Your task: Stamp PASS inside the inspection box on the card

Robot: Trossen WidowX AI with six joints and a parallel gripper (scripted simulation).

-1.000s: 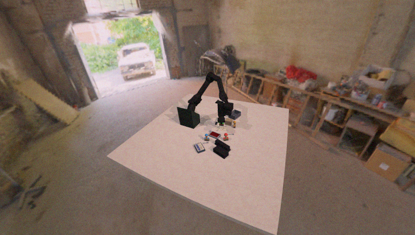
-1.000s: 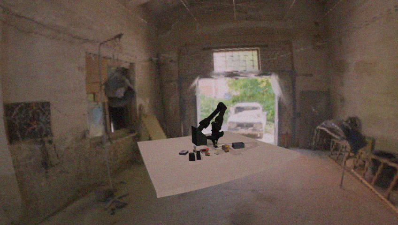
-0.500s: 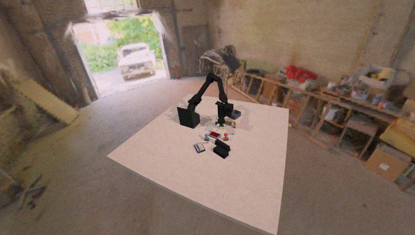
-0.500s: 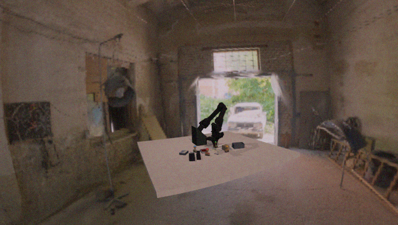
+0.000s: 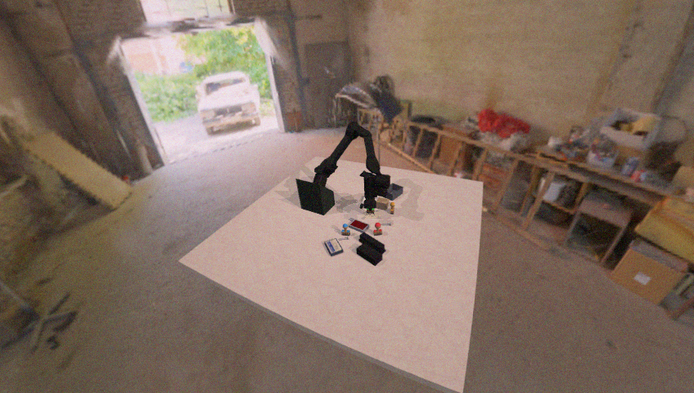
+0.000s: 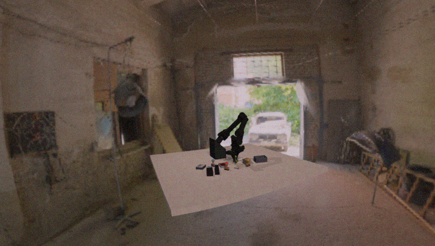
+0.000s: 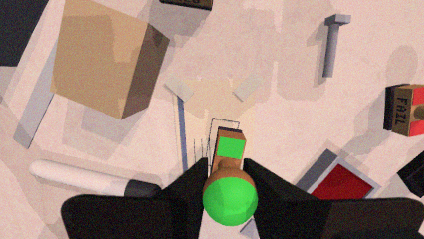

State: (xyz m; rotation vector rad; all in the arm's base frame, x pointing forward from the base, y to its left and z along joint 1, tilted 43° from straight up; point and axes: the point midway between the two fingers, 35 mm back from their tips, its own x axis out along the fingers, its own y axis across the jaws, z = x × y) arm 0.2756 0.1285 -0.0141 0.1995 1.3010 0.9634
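The green stamp (image 5: 367,210) (image 6: 235,157) (image 7: 230,199) is grasped in the jaws of the gripper (image 5: 370,205) (image 6: 235,157) (image 7: 225,163), over the card (image 7: 211,97), its base at the outlined box; the red pad (image 5: 358,224) (image 6: 223,164) (image 7: 342,183) is seen nearby, well in from the edges of the table (image 5: 413,301) (image 6: 195,195)

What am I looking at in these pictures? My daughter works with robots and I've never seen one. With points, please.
A black jointed arm (image 5: 358,130) (image 6: 242,117) stands on a pale bench (image 5: 389,311) (image 6: 195,195). Two pictures look across the room, the "top" one from higher; the third looks down from the arm's wrist. Its two-fingered hand (image 5: 370,206) (image 6: 235,157) (image 7: 225,163) grips a green-knobbed stamp (image 7: 230,199) over a card (image 7: 214,92) with a printed box. Around it lie a red ink pad (image 5: 358,224) (image 7: 343,183), a FAIL stamp (image 5: 377,228) (image 7: 409,110), a tan block (image 7: 97,57) and a white marker (image 7: 80,175).
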